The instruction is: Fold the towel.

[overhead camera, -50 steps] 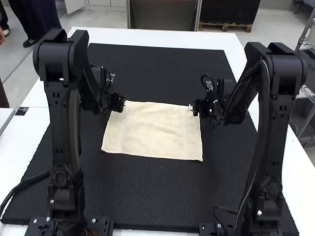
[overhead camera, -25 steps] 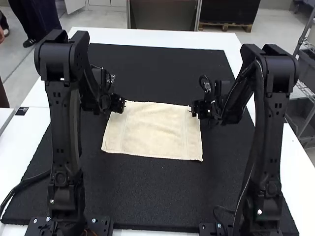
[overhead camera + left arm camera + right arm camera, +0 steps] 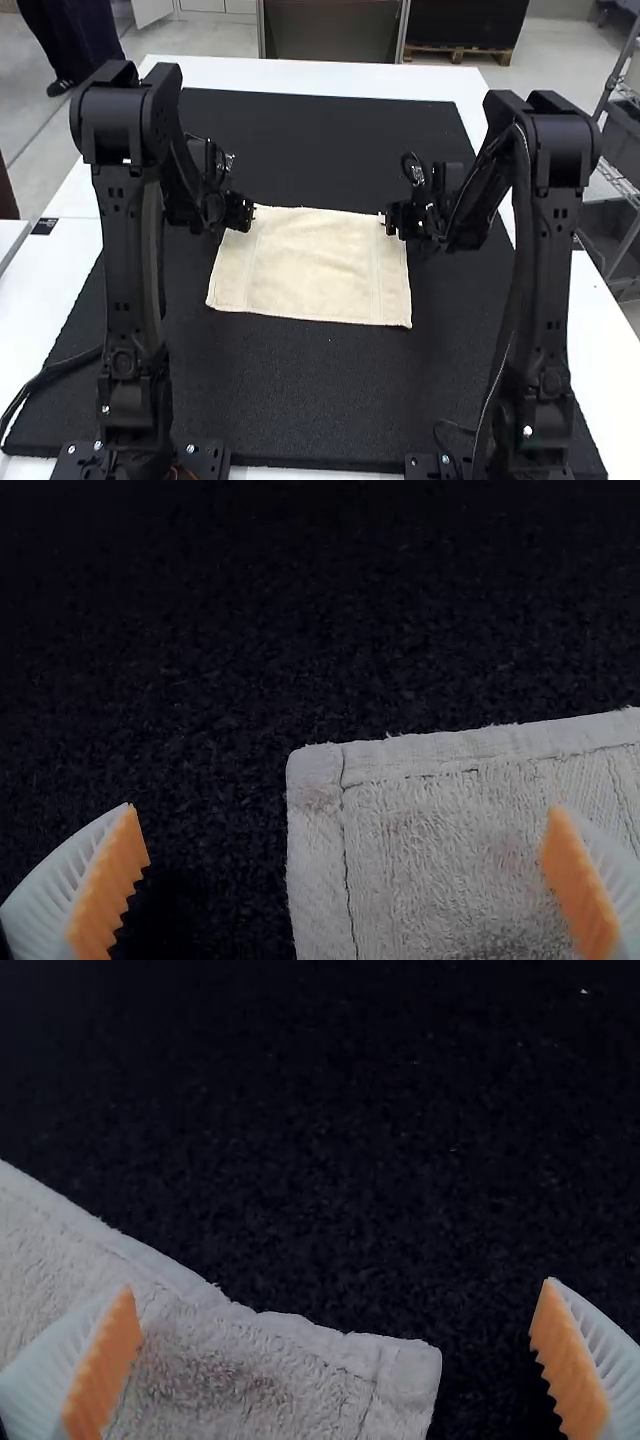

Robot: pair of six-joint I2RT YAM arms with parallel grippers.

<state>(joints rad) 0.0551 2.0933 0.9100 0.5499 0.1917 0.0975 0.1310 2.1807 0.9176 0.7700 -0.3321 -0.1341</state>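
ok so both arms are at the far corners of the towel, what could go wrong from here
The left gripper's open jaws straddle the towel's far left corner, with one finger over bare mat; closing there might catch only a thin bit of hem, which could slip out.

The right gripper's jaws are open around the far right corner at a slant to the hem, so it may bunch when pinched.

With neither corner gripped, lifting out of step could skew the fold.

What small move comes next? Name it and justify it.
Probably lower the left end effector and right end effector slightly at the towel's far corners, ready to pinch: the towel lies spread on the mat, and each is open, one finger over cloth, the other over mat, gripping nothing.
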